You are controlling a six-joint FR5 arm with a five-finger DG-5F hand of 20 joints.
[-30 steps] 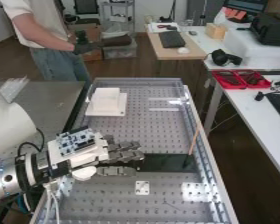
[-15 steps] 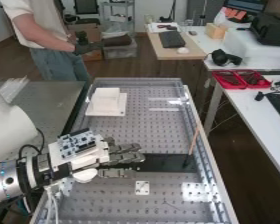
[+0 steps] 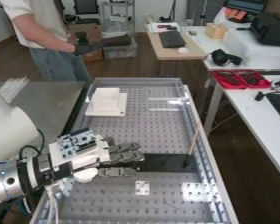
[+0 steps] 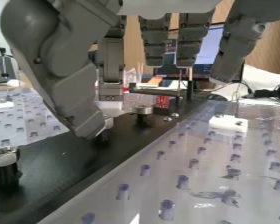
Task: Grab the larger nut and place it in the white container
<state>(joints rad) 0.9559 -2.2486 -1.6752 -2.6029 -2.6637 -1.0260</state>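
In the high view, the hand (image 3: 125, 156) is over the left part of a black plate (image 3: 165, 163), its fingers extended. In the wrist view, the hand (image 4: 71, 92) is above that plate with relaxed fingers, and the lowest fingertip partly covers a nut (image 4: 109, 122) on a post. One nut (image 4: 4, 156) rests on a dark post, apart from the fingers; another nut (image 4: 142, 109) tops a post farther along the plate. I cannot tell which nut is larger. A white container (image 3: 106, 100) stands on a white base beyond the hand.
A thin wooden stick (image 3: 194, 141) rises from the plate's right end, near the bench's raised edge (image 3: 207, 155). A small white block (image 4: 228, 123) is on the perforated surface beside the plate. Red trays (image 3: 240, 79) lie on the side table.
Since a second ago, the hand and the arm's wrist have hardly moved. The container and plate have stayed in place.
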